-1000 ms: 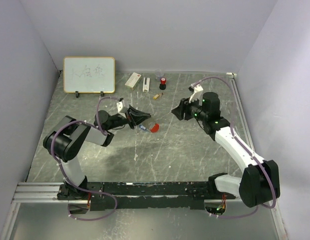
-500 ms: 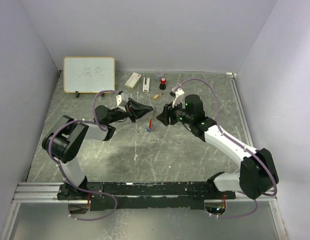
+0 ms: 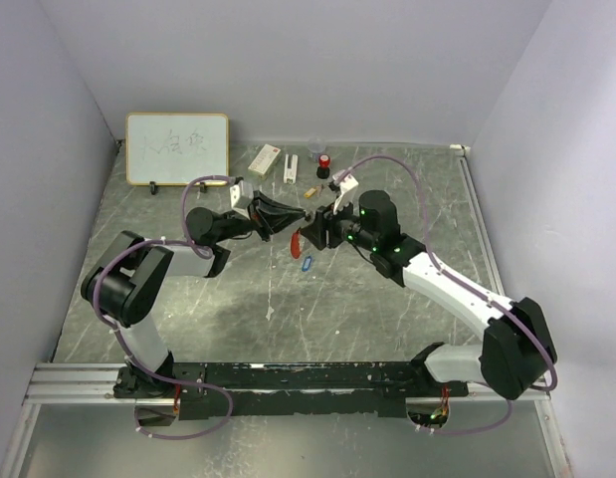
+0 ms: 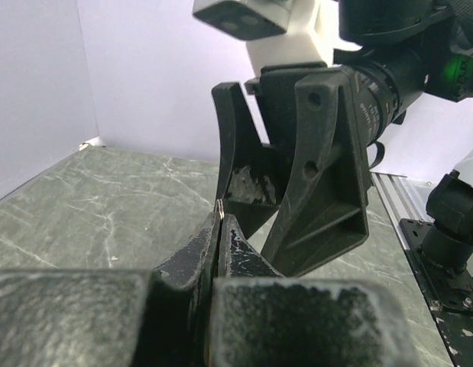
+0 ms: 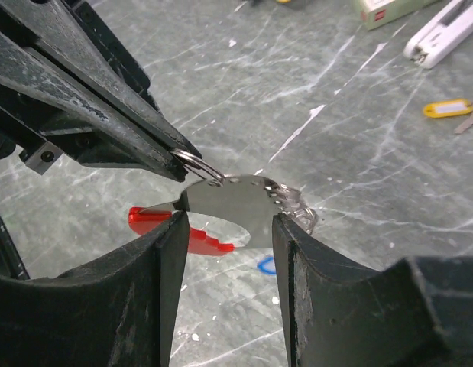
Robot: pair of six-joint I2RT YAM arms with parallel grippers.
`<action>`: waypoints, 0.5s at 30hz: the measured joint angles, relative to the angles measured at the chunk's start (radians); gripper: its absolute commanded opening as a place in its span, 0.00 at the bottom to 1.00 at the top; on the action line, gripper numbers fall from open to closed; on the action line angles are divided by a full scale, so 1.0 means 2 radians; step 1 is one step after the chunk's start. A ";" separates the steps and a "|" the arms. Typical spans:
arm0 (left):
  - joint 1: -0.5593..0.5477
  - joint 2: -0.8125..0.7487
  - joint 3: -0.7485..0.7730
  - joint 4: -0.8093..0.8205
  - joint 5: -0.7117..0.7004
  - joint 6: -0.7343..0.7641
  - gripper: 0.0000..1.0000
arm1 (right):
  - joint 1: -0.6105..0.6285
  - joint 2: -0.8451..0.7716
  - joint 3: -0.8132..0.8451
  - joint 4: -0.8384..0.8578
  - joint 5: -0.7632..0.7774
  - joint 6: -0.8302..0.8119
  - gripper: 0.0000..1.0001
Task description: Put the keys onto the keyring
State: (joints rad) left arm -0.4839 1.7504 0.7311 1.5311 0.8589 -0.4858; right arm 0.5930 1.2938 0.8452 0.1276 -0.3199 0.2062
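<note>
- Silvery wire ring of the keyring (image 5: 192, 158): pinched in the closed tips of the left gripper (image 4: 219, 220) and held up above the desk (image 3: 367, 299), between the two arms.
- The red tag (image 5: 156, 220) and beaded chain (image 5: 297, 210) hang below the ring, clear of the surface as far as can be judged.
- A silvery flat piece (image 5: 228, 200) hangs from the ring. Whether it is a key blade or a fitting cannot be determined.
- Right gripper (image 5: 228, 229): the fingers stand apart, one on each side of that piece. Whether they press on it cannot be told.
- Blue key (image 3: 307, 263): just beneath the tag. Judged possibly threaded already, but neither the link itself nor whether the key rests on the desk can be seen.
- Tan-gold key (image 3: 310, 191): lies on the desk toward the far side, well apart from the ring. Judged not yet fitted, so at least one key is left.
- Left wrist view: the right gripper blocks only part of what lies beyond the ring.
</note>
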 measured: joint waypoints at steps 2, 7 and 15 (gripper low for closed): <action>0.000 0.000 0.002 0.000 0.000 -0.002 0.07 | 0.000 -0.013 0.000 -0.005 0.013 -0.004 0.46; 0.001 0.000 0.008 0.000 0.002 -0.019 0.07 | 0.000 -0.063 0.000 -0.012 0.043 -0.022 0.42; 0.004 -0.001 0.013 0.000 0.006 -0.042 0.07 | 0.000 -0.072 0.004 -0.022 0.055 -0.059 0.35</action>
State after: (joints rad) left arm -0.4767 1.7493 0.7570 1.5314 0.8703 -0.5690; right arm 0.5930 1.1503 0.8528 0.0841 -0.2096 0.0875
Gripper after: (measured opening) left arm 0.074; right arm 0.360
